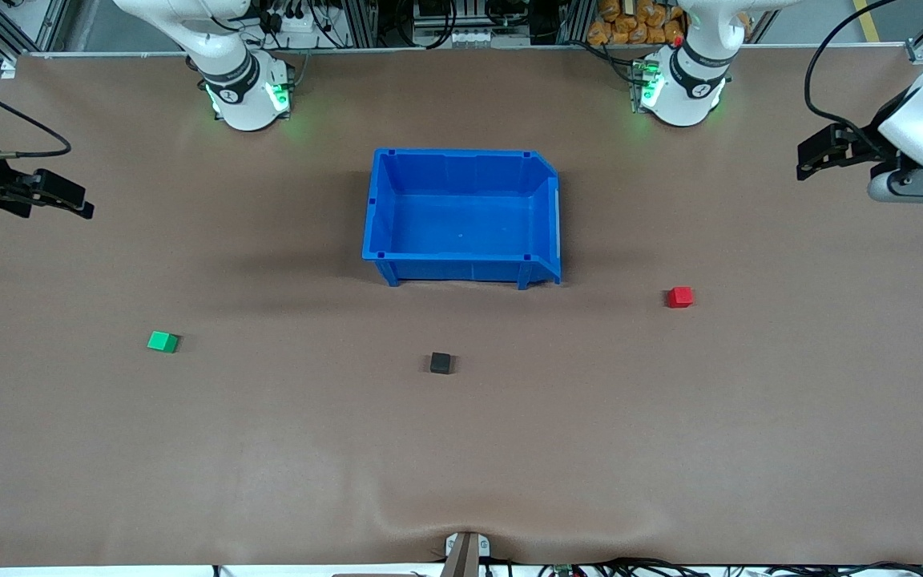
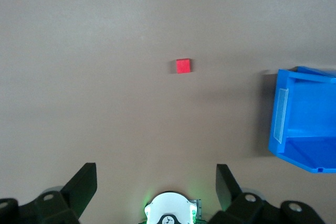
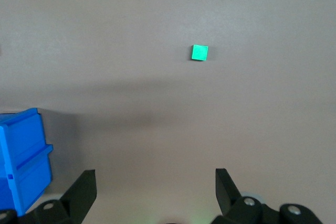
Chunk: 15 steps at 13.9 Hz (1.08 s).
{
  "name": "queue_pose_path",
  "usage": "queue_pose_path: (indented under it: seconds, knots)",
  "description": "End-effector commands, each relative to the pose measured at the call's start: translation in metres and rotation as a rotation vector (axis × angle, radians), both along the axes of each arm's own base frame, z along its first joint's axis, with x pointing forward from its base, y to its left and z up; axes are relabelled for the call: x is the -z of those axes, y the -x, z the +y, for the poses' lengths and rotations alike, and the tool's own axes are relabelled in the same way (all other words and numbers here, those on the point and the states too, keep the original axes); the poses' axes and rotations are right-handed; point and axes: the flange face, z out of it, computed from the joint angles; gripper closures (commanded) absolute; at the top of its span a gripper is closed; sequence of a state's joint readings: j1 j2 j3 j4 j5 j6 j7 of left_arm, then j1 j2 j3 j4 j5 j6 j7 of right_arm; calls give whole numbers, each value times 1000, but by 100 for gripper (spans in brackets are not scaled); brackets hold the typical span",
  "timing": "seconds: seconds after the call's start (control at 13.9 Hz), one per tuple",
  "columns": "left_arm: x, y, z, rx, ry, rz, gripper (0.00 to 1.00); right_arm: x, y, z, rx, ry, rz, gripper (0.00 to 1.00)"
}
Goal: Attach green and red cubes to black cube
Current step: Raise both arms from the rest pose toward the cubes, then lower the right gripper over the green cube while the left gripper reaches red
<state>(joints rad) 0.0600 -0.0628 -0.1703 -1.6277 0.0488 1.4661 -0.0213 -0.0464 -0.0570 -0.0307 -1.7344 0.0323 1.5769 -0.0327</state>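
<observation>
Hovering both ends of table, left gripper [image 2: 152, 184] and right gripper [image 3: 152, 187] spread, empty | blue bin [image 1: 463, 160] holds nothing | green cube [image 1: 163, 342], black cube [image 1: 441, 363], red cube [image 1: 679, 297] well apart, unobstructed

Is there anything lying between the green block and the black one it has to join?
Nothing visible: only bare table separates the green cube from the black cube. The blue bin sits farther from the front camera, off that line.

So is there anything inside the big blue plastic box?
No. The blue plastic box shows only its bare blue floor; its tall near wall hides a thin strip of that floor. All three cubes lie outside on the brown table.
</observation>
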Motion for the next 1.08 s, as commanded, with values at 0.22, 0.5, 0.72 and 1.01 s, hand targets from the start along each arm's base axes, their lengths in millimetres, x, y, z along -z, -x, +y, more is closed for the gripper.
queue_pose_path:
  seconds: [0.22, 0.5, 0.72, 1.01]
  knots:
    - [33, 5, 2, -4, -22, 10, 0, 44, -15, -36, 43, 51, 26, 0]
    - [53, 8, 2, 2, -30, -15, 0, 77, -20, -53, 72, 53, 6, 0]
    - [74, 12, 2, 9, -34, -39, 0, 106, -34, -68, 94, 55, 0, 0]
    - [104, 13, 2, -11, -35, -49, 0, 144, -48, -82, 112, 56, 7, 0]
